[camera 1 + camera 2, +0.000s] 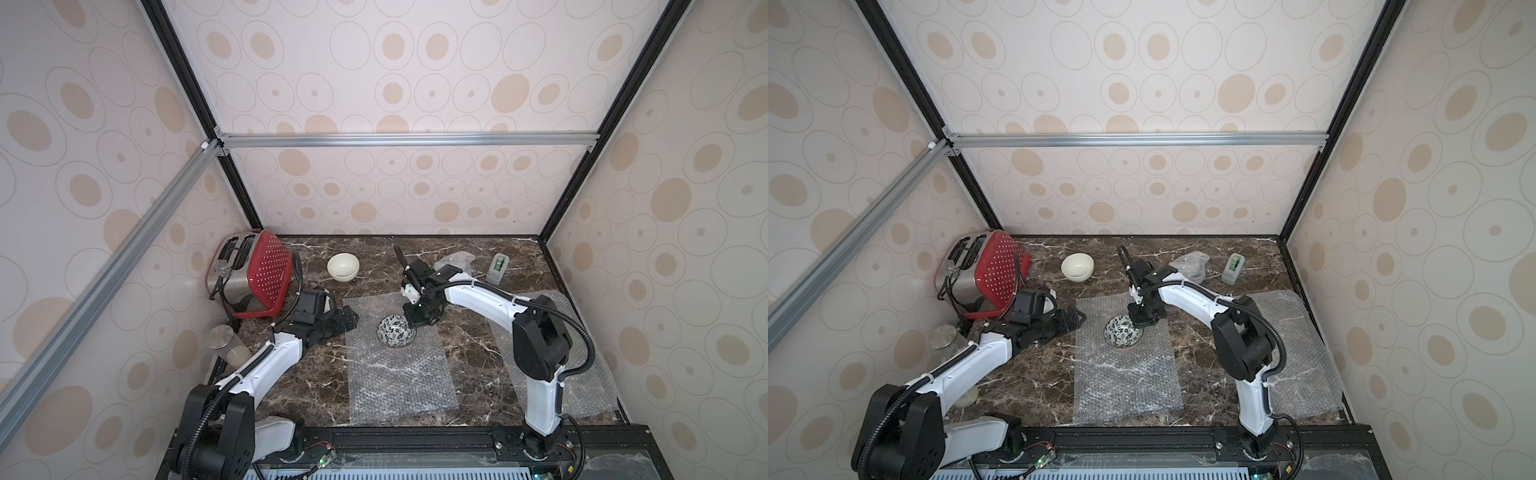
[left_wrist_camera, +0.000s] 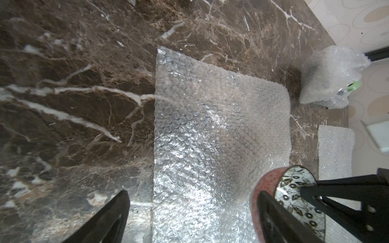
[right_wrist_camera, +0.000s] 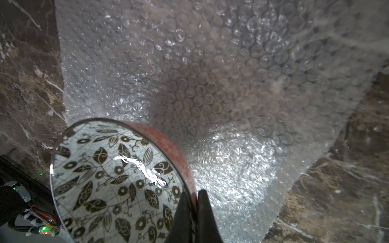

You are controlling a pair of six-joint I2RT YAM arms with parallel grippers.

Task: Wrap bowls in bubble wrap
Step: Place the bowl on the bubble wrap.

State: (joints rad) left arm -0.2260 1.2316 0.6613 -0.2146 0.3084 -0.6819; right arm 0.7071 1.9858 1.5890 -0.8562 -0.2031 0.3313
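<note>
Dark brown marble veined in white makes up the tabletop (image 1: 316, 386), boxed in by papered walls on three sides. The leaf-pattern bowl (image 1: 396, 330) is in the far half of the centre bubble wrap sheet (image 1: 399, 378). I see it white inside with dark leaves and ringed flowers, and mottled red on its outer wall. Its mouth faces up; being round, it has no long axis. My right gripper (image 3: 197, 195) is pinched tight on the rim at the bowl's far-right side, one finger inside and one outside. I cannot tell whether the foot rests on the sheet or hangs just above it. My left gripper (image 2: 192, 193) stands wide and empty over the sheet's left edge, just beside the bowl.

The sheet lies flat, its long axis running from the front rail toward the back wall, and its near edge stops just short of the table's front edge. I have bare marble open to the left of it. On the right, a narrower strip parts it from a second sheet (image 1: 594, 395) along the right wall, under my right arm. At the back a plain cream bowl (image 1: 343, 267) stands upright on bare marble, between a red toaster (image 1: 253, 274) and a cloudy bundle of bubble wrap (image 1: 457, 259).
</note>
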